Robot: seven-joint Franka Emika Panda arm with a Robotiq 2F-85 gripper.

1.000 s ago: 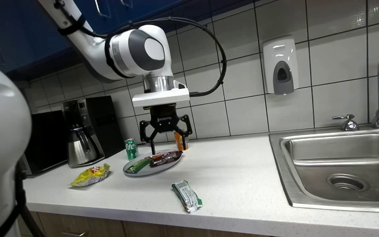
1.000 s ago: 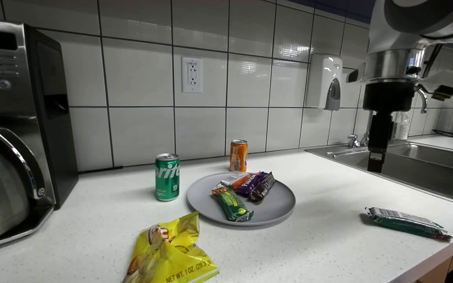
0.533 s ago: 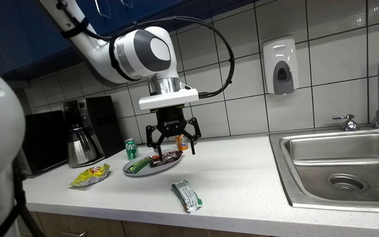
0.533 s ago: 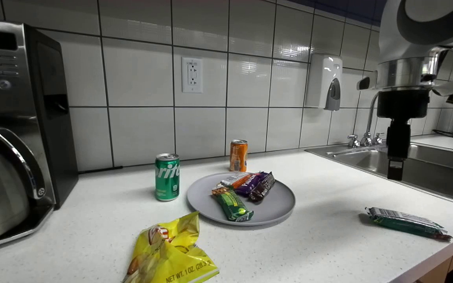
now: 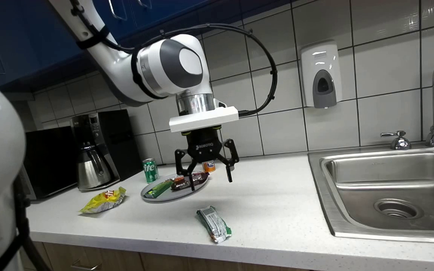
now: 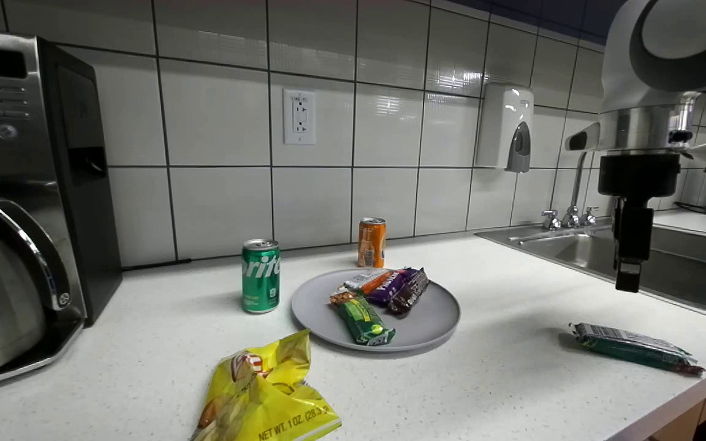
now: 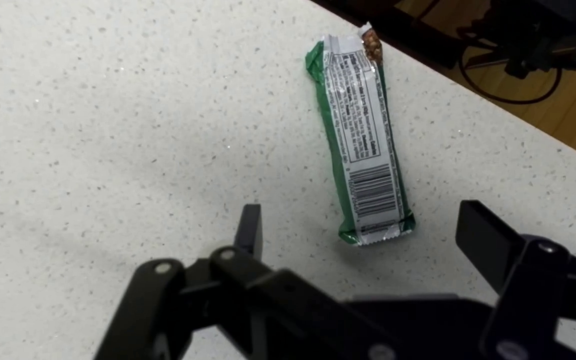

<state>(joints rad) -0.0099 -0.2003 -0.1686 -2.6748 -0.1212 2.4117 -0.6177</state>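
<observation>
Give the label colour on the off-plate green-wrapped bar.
Whitish label with dark print; clearest in the wrist view.

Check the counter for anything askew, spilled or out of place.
One thing stands out: a green-wrapped bar lies alone, barcode up, slanted to the front edge of the counter, while other bars rest on the gray plate. The open gripper hangs clear of it. No spill shows.

One arm (image 5: 183, 71): white and grey, bent at the wrist (image 5: 195, 104). Pincer (image 5: 211, 184): black, pointing down, fingers (image 5: 191, 182) well parted.
</observation>
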